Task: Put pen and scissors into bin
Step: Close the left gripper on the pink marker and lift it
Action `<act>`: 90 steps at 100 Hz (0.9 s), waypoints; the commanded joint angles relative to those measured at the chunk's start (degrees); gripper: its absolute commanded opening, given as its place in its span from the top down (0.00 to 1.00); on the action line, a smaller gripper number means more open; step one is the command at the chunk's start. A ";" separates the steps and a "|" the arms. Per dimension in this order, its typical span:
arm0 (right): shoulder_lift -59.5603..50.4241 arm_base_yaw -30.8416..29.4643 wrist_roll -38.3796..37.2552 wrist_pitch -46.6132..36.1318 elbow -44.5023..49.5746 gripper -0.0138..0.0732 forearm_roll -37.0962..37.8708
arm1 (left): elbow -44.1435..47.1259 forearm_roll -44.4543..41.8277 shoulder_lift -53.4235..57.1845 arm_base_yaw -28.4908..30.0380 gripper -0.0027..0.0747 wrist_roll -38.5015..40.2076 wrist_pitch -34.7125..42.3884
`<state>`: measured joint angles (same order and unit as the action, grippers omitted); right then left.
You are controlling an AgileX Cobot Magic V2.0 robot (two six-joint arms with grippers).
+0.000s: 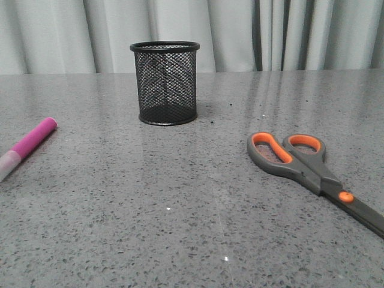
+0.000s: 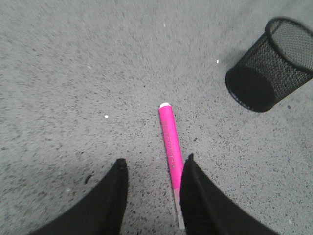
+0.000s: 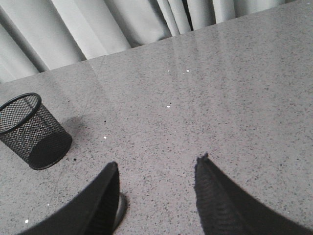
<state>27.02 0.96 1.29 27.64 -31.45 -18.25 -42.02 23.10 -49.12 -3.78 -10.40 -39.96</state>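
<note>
The pink pen (image 1: 31, 142) lies flat at the table's left edge, its whitish cap end toward me. In the left wrist view the pen (image 2: 169, 141) runs between my open fingers, close against one finger (image 2: 191, 186). My left gripper (image 2: 154, 166) is open above it, holding nothing. The black mesh bin (image 1: 165, 83) stands upright at the back middle, and shows in both wrist views (image 2: 269, 66) (image 3: 30, 131). The scissors (image 1: 300, 163) lie flat at the right, closed. My right gripper (image 3: 157, 164) is open and empty; a grey handle edge (image 3: 120, 208) peeks beside one finger.
The grey speckled table (image 1: 180, 210) runs to a pale curtain (image 1: 240, 30) at the back. Neither arm shows in the front view.
</note>
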 commanded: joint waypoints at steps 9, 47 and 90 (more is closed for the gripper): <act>0.75 0.34 0.68 -2.57 -2.12 0.48 0.09 | -10.15 -2.36 -12.61 -3.63 0.65 3.28 -4.33; 0.75 0.34 0.68 -2.32 -2.12 0.48 0.09 | -27.21 -7.05 -34.24 -9.33 0.65 6.57 -15.85; 0.75 0.34 0.68 -2.27 -2.12 0.48 -0.02 | -27.65 -10.78 -41.05 -12.40 0.65 8.67 -15.93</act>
<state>27.10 1.23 1.29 29.20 -31.45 -18.25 -67.79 11.71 -91.31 -15.59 -2.42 -57.28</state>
